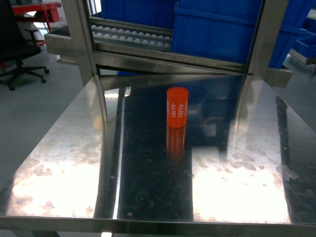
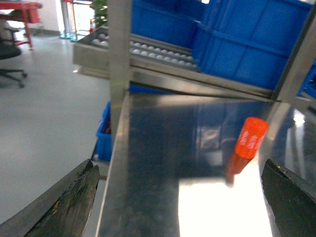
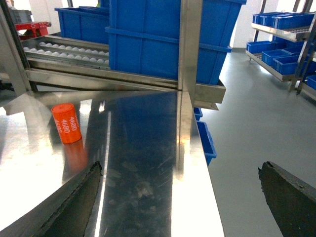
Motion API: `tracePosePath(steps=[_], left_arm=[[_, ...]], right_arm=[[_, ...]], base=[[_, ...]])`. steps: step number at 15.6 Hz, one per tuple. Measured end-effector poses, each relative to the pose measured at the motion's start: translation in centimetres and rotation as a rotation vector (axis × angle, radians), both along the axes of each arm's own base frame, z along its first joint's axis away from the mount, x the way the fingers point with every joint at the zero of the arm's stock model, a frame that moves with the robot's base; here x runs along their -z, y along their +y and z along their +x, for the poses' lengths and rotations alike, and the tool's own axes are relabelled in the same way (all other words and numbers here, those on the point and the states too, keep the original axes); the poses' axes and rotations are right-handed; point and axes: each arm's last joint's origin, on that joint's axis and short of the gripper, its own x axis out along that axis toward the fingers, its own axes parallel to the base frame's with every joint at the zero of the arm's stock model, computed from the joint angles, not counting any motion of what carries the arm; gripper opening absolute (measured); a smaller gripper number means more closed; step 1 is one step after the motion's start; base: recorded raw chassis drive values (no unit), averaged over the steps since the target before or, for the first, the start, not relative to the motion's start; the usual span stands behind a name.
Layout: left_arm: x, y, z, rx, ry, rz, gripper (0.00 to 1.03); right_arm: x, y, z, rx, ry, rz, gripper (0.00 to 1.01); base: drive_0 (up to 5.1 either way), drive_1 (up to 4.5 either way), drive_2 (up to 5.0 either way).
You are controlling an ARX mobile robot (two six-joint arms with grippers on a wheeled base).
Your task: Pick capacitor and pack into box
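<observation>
Upright on slick tabletop [image 1: 59, 148]: orange capacitor [image 1: 177, 107], easily toppled and rolled by a glancing touch. Left end effector [image 2: 180, 197] and right end effector [image 3: 180, 197] both spread, empty. No box on the tabletop.

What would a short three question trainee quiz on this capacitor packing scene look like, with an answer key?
1. True or false: the orange capacitor stands upright on the steel table.
2. Which gripper holds the capacitor? A) left gripper B) right gripper C) neither
3. What colour are the bins behind the table?

Key: 1 true. 2 C, both are open and away from it. 3 blue.
</observation>
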Motion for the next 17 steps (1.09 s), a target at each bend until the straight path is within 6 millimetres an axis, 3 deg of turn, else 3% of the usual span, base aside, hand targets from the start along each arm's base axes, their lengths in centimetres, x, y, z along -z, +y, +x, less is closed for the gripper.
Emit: tracePosePath(steps=[2, 3, 6, 11, 13, 17], left_arm=[[-2.4, -2.2, 5.8, 0.105, -0.104, 0.01, 0.98], [-2.0, -3.6, 9.5, 0.149, -0.1, 0.025, 0.98], [3.8, -7.5, 15.9, 0.253, 0.145, 0.02, 0.98], [5.8, -13.6, 21.1, 0.405, 0.177, 0.008, 0.98], [7.3, -14.8, 23.0, 0.44, 0.208, 0.02, 0.98], [8.1, -16.8, 26.5, 0.467, 0.215, 0.043, 0.98]], right_arm=[[0.0, 0.0, 0.0, 0.0, 0.0, 0.0, 0.98], [0.0, 0.0, 0.0, 0.0, 0.0, 0.0, 0.98], [0.0, 0.0, 0.0, 0.0, 0.0, 0.0, 0.98], [0.0, 0.0, 0.0, 0.0, 0.0, 0.0, 0.98], [0.0, 0.0, 0.0, 0.0, 0.0, 0.0, 0.98], [0.0, 0.0, 0.0, 0.0, 0.0, 0.0, 0.98]], base=[[0.0, 0.0, 0.0], [0.0, 0.0, 0.0], [0.0, 0.0, 0.0], [0.0, 0.0, 0.0], [0.0, 0.0, 0.0], [0.0, 0.0, 0.0]])
